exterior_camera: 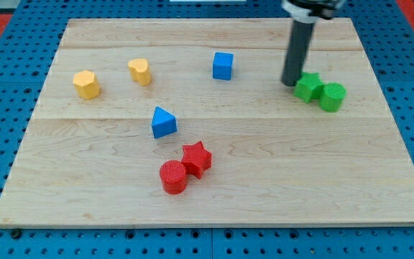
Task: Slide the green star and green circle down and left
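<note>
The green star [307,87] and the green circle [332,96] sit touching each other at the view's upper right of the wooden board [264,187], the star to the left of the circle. My tip [290,83] is at the end of the dark rod that comes down from the view's top. It stands just left of the green star, touching or nearly touching its left side.
A blue cube [223,65] lies left of my tip. A blue triangle [163,122] is near the middle. A red star [197,158] and red circle [173,177] touch below it. A yellow hexagon [87,84] and yellow heart [140,71] are at the left.
</note>
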Motion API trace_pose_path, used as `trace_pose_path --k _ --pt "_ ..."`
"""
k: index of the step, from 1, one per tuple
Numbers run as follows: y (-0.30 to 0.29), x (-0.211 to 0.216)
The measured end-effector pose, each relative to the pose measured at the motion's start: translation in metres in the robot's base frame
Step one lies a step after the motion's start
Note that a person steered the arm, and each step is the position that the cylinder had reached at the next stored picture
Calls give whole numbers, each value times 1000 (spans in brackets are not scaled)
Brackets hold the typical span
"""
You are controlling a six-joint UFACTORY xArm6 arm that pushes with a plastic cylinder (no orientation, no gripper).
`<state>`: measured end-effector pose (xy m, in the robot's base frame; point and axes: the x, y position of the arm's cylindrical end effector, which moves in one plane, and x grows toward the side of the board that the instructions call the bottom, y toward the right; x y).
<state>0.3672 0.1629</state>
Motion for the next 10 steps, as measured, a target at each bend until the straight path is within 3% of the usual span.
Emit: trace_pose_path --k 1,3,4,5,7,8,9,10 --pt "30 0" --pt "28 0" --pt "33 -25" --pt "61 -18" --pt "31 66" --pt "21 45" --pt "78 39" --pt "138 68"
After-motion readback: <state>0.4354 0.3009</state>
